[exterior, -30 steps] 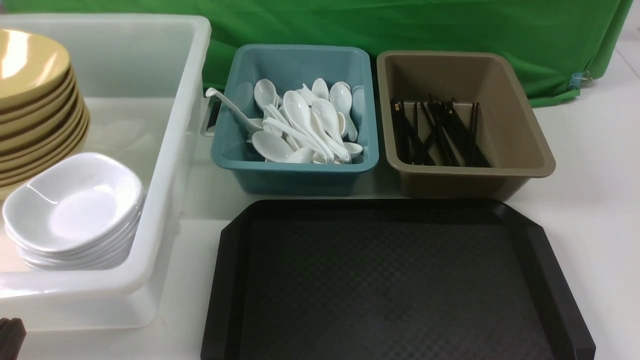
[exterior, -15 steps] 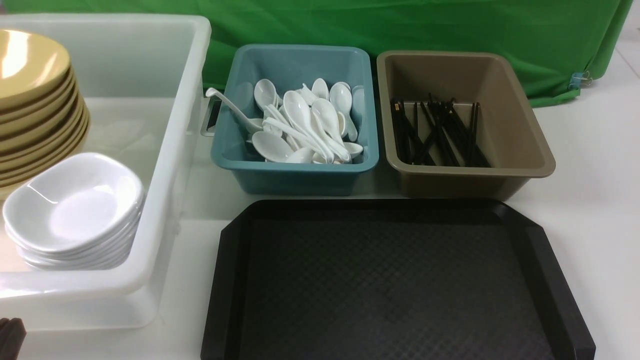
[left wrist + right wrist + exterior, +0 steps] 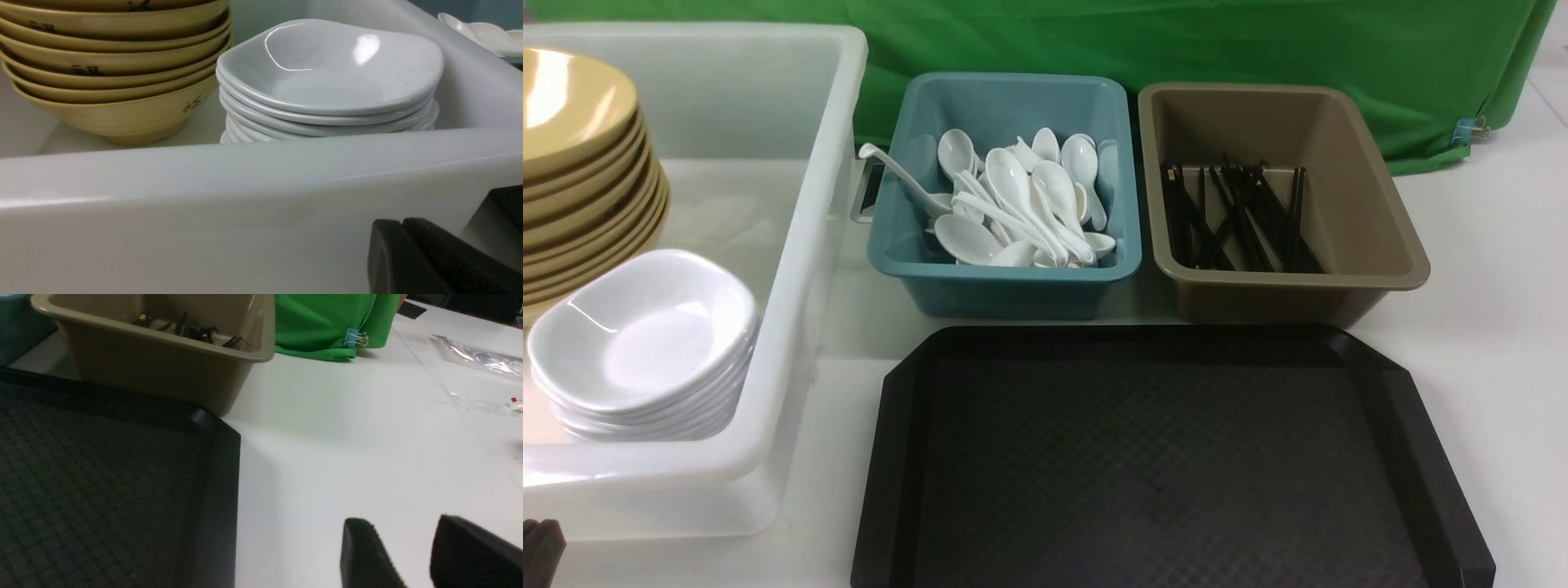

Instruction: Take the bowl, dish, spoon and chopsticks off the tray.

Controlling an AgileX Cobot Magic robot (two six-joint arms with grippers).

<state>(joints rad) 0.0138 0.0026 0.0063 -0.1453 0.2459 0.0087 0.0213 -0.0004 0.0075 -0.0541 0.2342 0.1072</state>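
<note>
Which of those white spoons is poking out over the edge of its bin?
The spoon at the far left of the teal bin: its handle crosses the left rim, while the others' handles stay inside.

Dark, illegible characters on yellow bowls (image 3: pixel 135 112)

nothing has visibly shifted (at least in the front view).

Your front view crops the yellow bowl stack (image 3: pixel 580 188) at its left edge; the black tray (image 3: pixel 1143 457) runs off the bottom; buried chopsticks (image 3: pixel 1245 216) overlap uncountably.
</note>
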